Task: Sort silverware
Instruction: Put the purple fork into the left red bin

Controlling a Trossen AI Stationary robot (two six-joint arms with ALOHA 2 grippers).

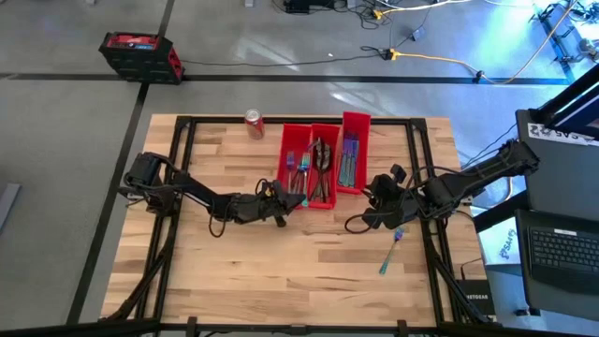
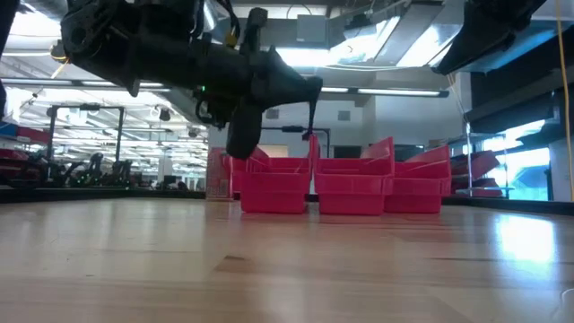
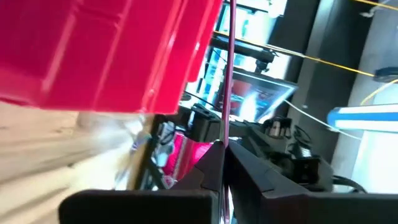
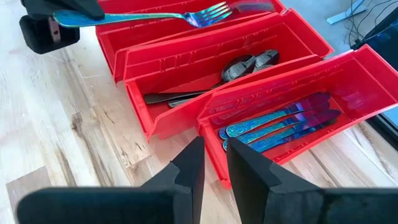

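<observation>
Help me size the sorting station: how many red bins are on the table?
3, side by side at the table's far middle: the left bin, the middle bin, and the right bin. None seems hidden.

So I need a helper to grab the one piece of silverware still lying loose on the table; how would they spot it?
From the three red bins at the table's far middle, look toward the near right corner, just past the right gripper. A lone teal-blue fork lies on bare wood there, the only piece outside a bin or gripper.

We see open counter (image 1: pixel 281 262) in front of the three red bins (image 1: pixel 323 164); the soda can (image 1: pixel 254 123) stands behind them, left.
</observation>
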